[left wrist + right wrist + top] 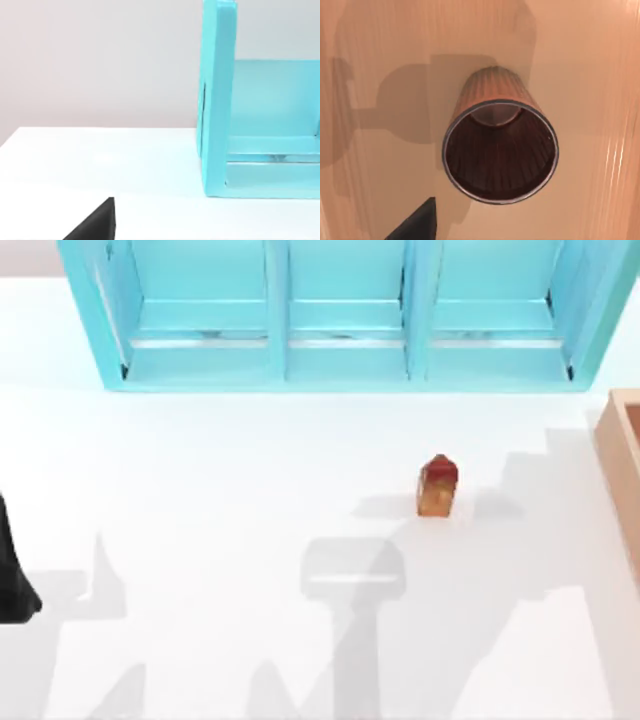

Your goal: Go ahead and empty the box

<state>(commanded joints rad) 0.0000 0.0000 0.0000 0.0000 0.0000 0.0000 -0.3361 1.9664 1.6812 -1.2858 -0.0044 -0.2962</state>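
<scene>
Left arm [14, 575] parked at the table's left edge, wrist camera facing the turquoise shelf unit [345, 315] along the far side. Right wrist camera aimed straight down into the box [622, 465], seen cut off at the table's right edge. Inside the box, a ribbed brown cup [500, 145], mouth open toward the camera. Small red-and-orange carton [438, 486] upright on the white table [230, 500], right of centre. Cannot tell either pincer's state.
</scene>
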